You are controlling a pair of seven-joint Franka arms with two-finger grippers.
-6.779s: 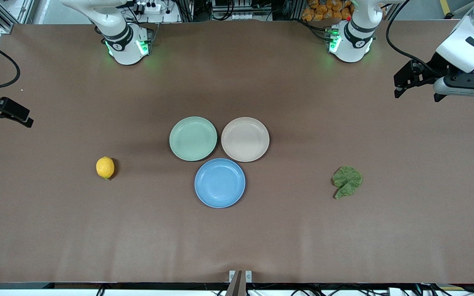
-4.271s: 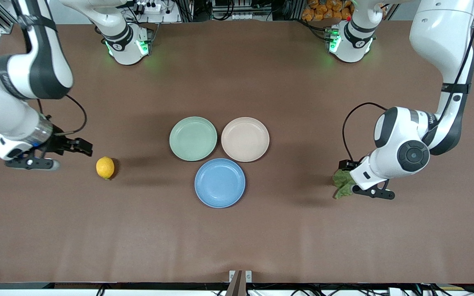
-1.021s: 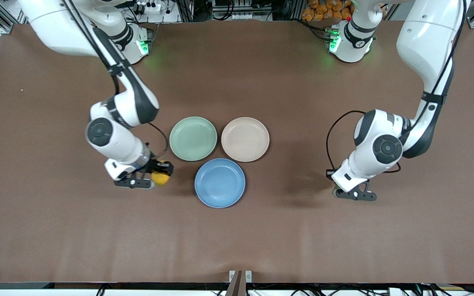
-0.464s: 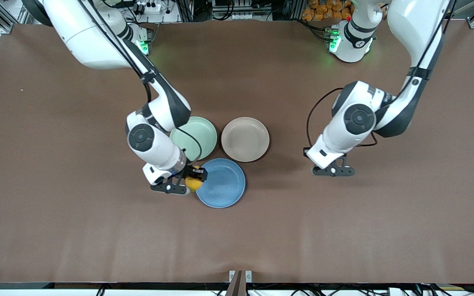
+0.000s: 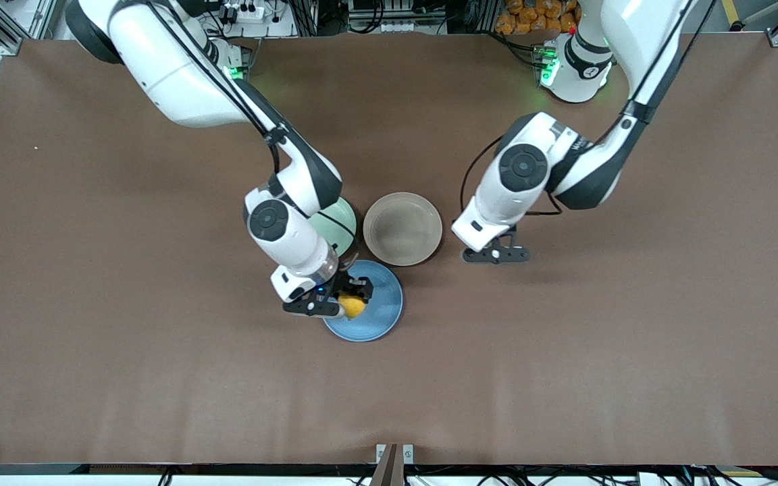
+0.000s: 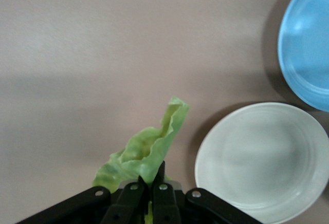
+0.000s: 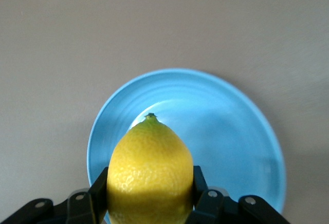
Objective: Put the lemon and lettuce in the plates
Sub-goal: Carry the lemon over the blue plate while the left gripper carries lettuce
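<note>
My right gripper (image 5: 347, 302) is shut on the yellow lemon (image 5: 353, 308) and holds it above the blue plate (image 5: 385, 304). In the right wrist view the lemon (image 7: 150, 167) sits between the fingers (image 7: 97, 190), tip out, over the blue plate (image 7: 231, 131). My left gripper (image 5: 495, 254) is over bare table beside the beige-pink plate (image 5: 402, 229), toward the left arm's end. It is shut on the lettuce (image 6: 149, 154), which the hand hides in the front view. The left wrist view shows the leaf just short of the beige plate (image 6: 262, 162).
The mint-green plate (image 5: 343, 217) lies beside the beige plate, partly under my right arm. The three plates touch in a cluster at the table's middle. The blue plate also shows in the left wrist view (image 6: 308, 44).
My right gripper carried the lemon from the blue plate's rim to over the plate. My left gripper carried the lettuce closer to the beige plate.
</note>
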